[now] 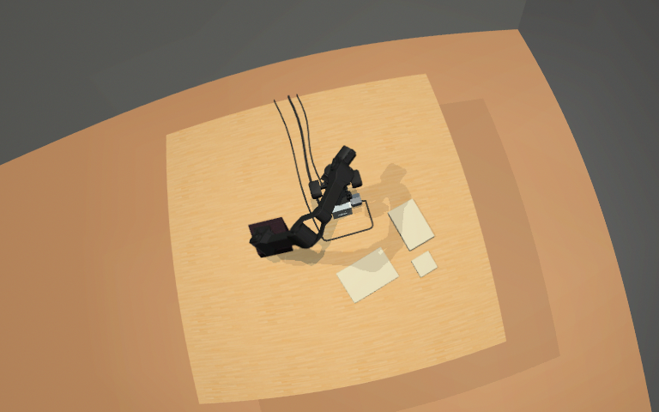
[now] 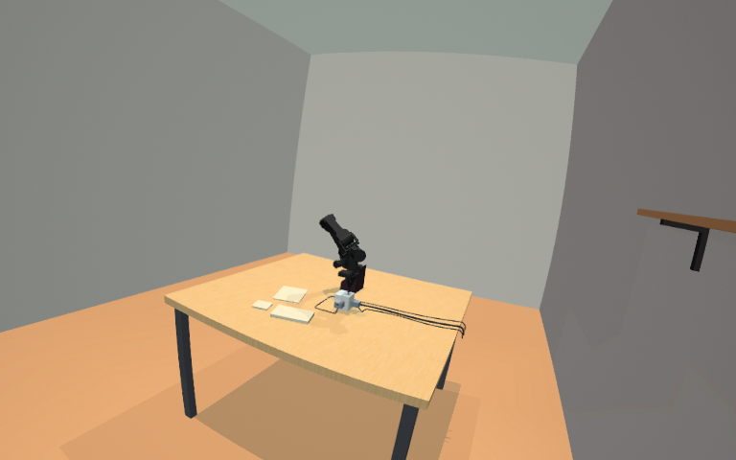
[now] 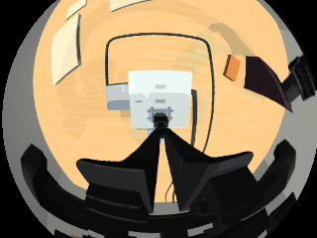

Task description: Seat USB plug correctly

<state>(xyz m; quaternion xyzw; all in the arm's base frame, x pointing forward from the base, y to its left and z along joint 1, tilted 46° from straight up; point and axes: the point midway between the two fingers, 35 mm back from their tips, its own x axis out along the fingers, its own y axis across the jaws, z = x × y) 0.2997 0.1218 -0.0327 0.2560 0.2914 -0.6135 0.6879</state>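
Clearly, gripper [image 3: 161,133] (fingertips together) on the USB plug [image 3: 160,119].

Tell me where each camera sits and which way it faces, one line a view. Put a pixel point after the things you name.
Top: high above the table [image 1: 272,347] [image 2: 304,341], looking down; arm [image 1: 335,189] [image 2: 340,233] from above.
Exterior: off to one side, looking across the table; whole arm shows.
Wrist: on the arm, facing past the gripper's fingers to the power cube [image 3: 160,81].
Top and exterior share three pale slabs.

Three pale flat pieces [image 1: 367,275] [image 2: 291,313] [image 3: 66,51], brown wall shelf [image 2: 708,221], grey walls [image 1: 118,56] [image 2: 428,159]
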